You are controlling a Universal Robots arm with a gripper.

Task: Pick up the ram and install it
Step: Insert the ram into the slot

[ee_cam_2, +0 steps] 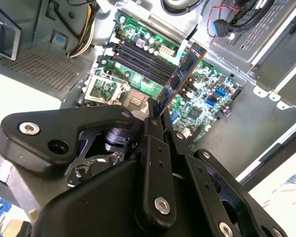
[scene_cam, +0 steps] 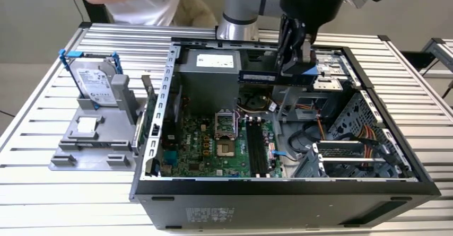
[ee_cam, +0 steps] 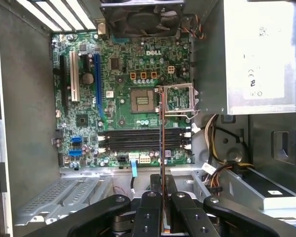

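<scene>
Open case (scene_cam: 283,193) on a slatted table (scene_cam: 71,204), exterior view. Nearest lies the case's bottom panel; behind it the motherboard (scene_cam: 212,146) lies flat on the case floor, with its long black slots (scene_cam: 256,146) running from near to far. To the exterior view's left, outside the case, a grey stand (scene_cam: 88,140) carries an upright hard drive (scene_cam: 92,85) in a blue frame.

Above the interior, the gripper (scene_cam: 296,71) hangs with its fingers clamped on the ram (scene_cam: 258,77) near its middle. The bluish ram is held level, raised clear of the motherboard, and extends toward the exterior view's left in front of the power supply (scene_cam: 212,74). Its long axis lies crosswise to the slots.

In the first wrist view the ram (ee_cam: 162,148) appears edge-on, projecting from the gripper (ee_cam: 162,197) and crossing the slots (ee_cam: 143,139) at a right angle, beside the CPU socket (ee_cam: 142,100). In the second wrist view its flat face (ee_cam_2: 185,71) shows over the slots (ee_cam_2: 143,57).

Farthest back, a person (scene_cam: 141,2) in white stands behind the table.
</scene>
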